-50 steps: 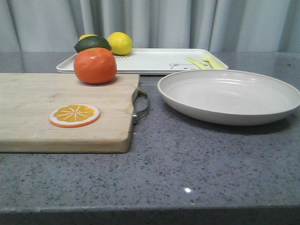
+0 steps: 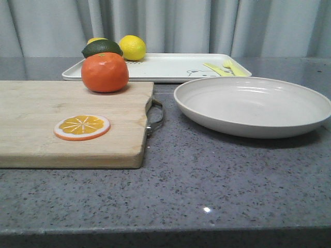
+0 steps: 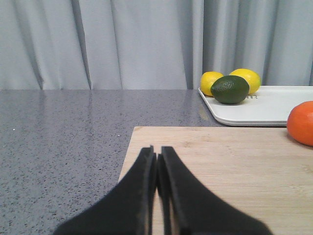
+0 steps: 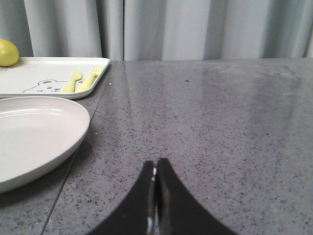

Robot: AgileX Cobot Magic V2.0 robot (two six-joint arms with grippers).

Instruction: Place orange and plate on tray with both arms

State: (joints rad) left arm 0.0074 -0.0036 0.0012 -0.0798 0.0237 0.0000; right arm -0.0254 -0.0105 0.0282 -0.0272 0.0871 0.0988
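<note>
A whole orange (image 2: 105,72) sits at the far edge of a wooden cutting board (image 2: 72,129) on a speckled grey countertop (image 2: 217,186), with a flat orange slice (image 2: 82,127) lying nearer the camera. Just behind the board, the white bear-print tray (image 2: 165,67) carries two yellow lemons (image 2: 132,47), a dark green lime (image 2: 102,48) and pale yellow cutlery (image 2: 225,68). The off-white plate (image 2: 252,106) rests on the counter to the right of the board, in front of the tray. The left gripper (image 3: 157,161) hovers over the board, fingers pressed together and empty. The right gripper (image 4: 155,171) hangs above bare counter beside the plate, likewise closed on nothing.
</note>
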